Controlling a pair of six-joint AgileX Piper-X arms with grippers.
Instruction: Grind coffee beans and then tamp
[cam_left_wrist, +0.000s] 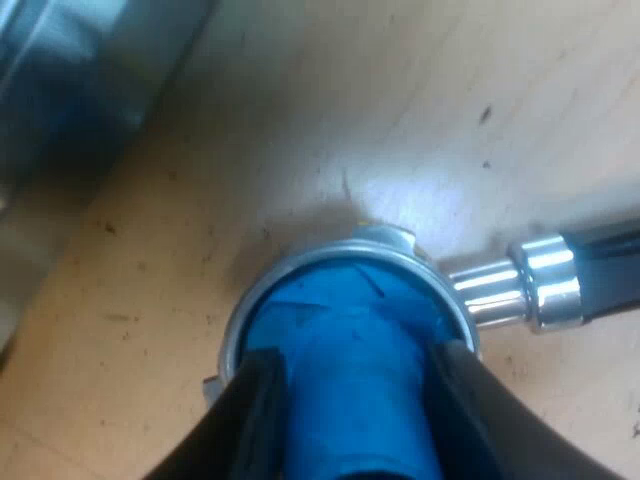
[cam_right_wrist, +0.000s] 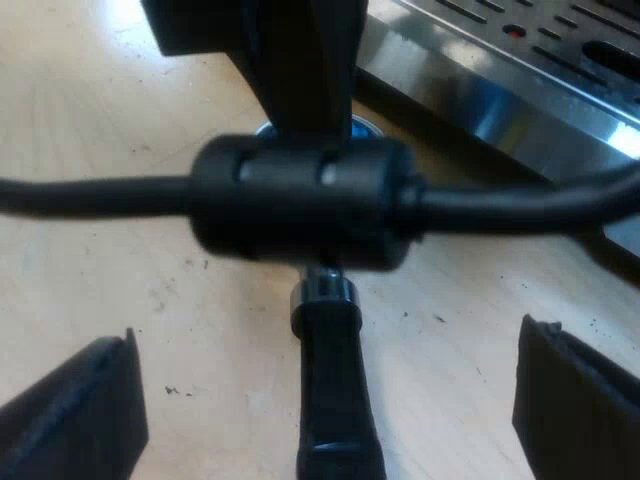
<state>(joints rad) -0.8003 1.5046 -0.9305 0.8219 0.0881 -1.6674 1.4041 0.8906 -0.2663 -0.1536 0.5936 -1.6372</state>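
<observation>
The blue tamper (cam_left_wrist: 335, 320) stands in the basket of the metal holder (cam_left_wrist: 300, 265), which lies on the wooden table. My left gripper (cam_left_wrist: 357, 360) is shut on the tamper, one black finger on each side of its stem. The holder's chrome collar and dark handle (cam_left_wrist: 590, 265) stick out sideways from the basket. In the right wrist view the same dark handle (cam_right_wrist: 335, 410) runs between the fingers of my right gripper (cam_right_wrist: 325, 345), which is open wide and clear of it on both sides. My left gripper (cam_right_wrist: 300, 60) hangs over the holder's far end.
The espresso machine's metal drip tray (cam_right_wrist: 520, 70) with its slotted grille stands close beyond the holder. A metal side of the machine (cam_left_wrist: 70, 90) runs along the bare wooden table (cam_left_wrist: 200, 200) near the basket.
</observation>
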